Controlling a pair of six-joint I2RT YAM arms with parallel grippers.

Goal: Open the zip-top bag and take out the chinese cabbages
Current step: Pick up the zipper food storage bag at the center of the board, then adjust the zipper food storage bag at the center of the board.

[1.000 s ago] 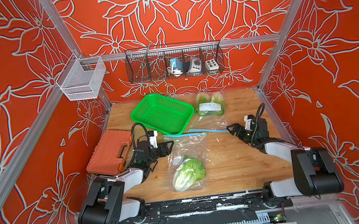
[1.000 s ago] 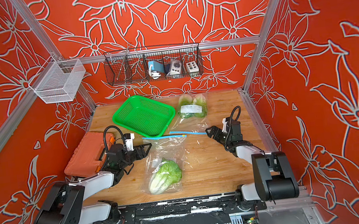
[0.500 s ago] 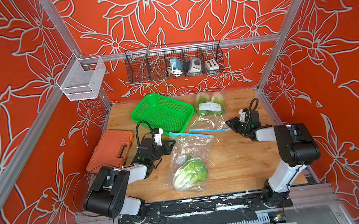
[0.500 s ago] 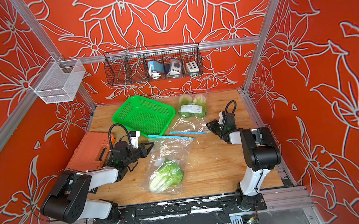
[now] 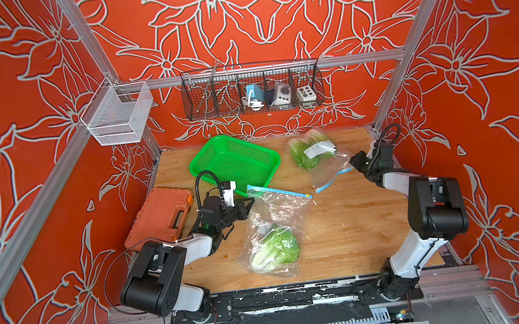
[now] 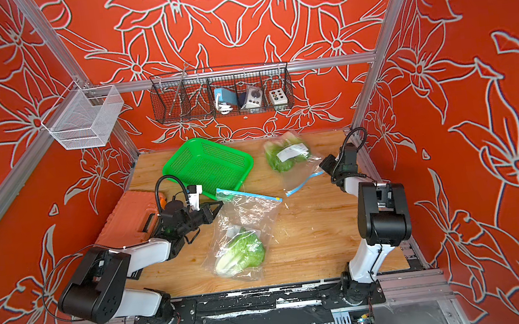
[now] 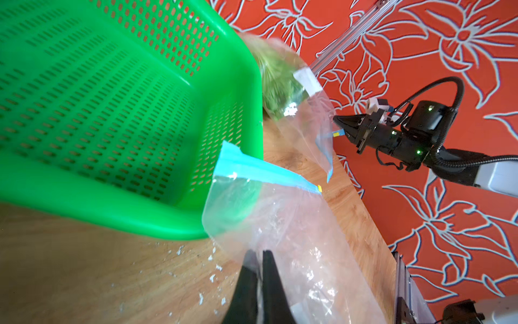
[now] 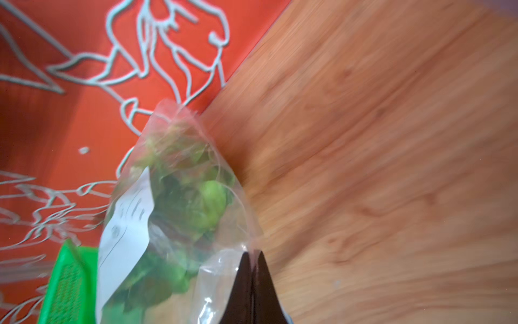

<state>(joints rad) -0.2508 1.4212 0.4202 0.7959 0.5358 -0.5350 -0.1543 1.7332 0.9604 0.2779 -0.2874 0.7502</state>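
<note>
Chinese cabbages (image 5: 276,249) are sitting in bags on the table (image 5: 358,224): one in the near bag (image 5: 285,206), the rest in the far bag (image 5: 330,169). Zips are looking shut; nothing is out. My left claw (image 7: 259,258) is pinching the near bag, my right claw (image 8: 252,258) the far bag. Green basket (image 5: 205,162) is sitting empty.

Man, these walls (image 5: 268,18) are loud: orange-red with big whitish flower outlines everywhere. The table (image 5: 358,224) is light wood grain, the mesh basket (image 5: 235,164) neon green, the toolbox (image 5: 157,214) orange. The front zip-top bag (image 5: 277,210) and back zip-top bag (image 5: 329,171) are clear with blue zip strips; the chinese cabbages (image 5: 276,247) inside are light green, the front one white at its base.
</note>
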